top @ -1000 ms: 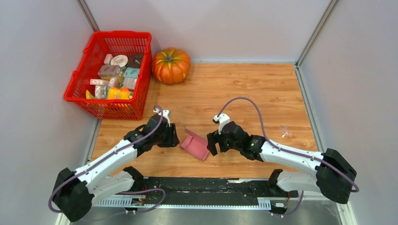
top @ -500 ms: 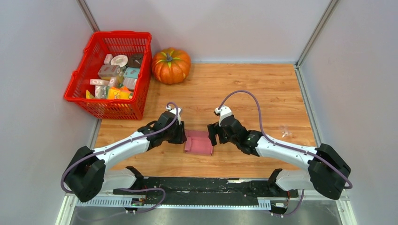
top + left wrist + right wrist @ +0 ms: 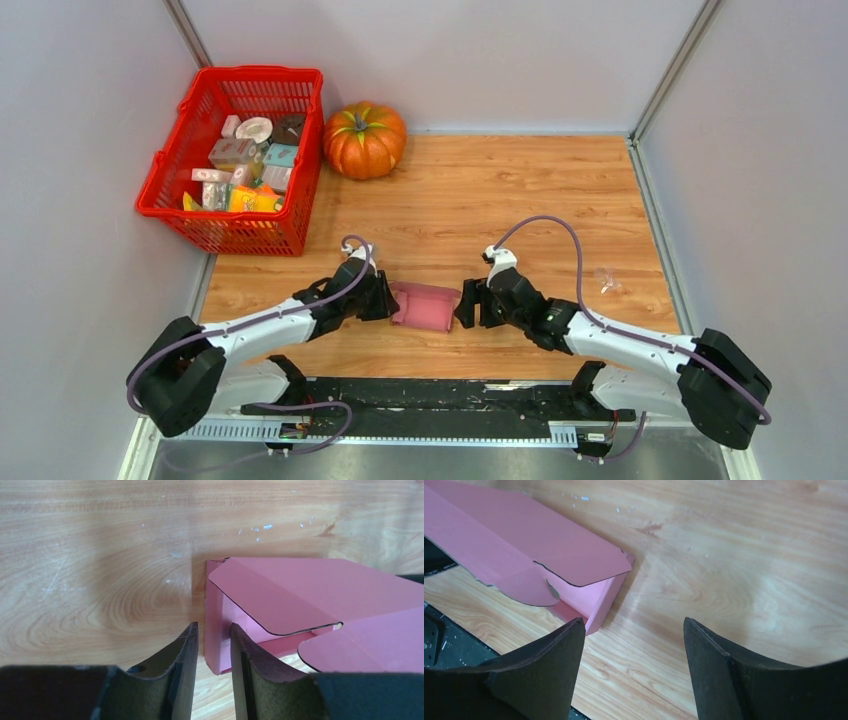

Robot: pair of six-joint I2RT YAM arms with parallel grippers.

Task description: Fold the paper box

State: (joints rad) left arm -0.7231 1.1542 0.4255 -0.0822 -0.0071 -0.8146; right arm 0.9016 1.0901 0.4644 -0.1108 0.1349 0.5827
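The paper box point(image 3: 424, 305), tilted a moment ago, is now lying square on the near desk point(image 3: 520, 200). The left hand point(image 3: 388, 300) is straddling its left wall, grip unclear. The right hand point(image 3: 462, 305), released, is closing in for folding.

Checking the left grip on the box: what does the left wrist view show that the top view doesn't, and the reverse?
Left wrist only: the left pincer straddles one end wall of the paper box, with a flap folded over its inside. Top only: the right pincer at the other end, the red basket, the pumpkin. Both: the paper box lying on the wooden table.
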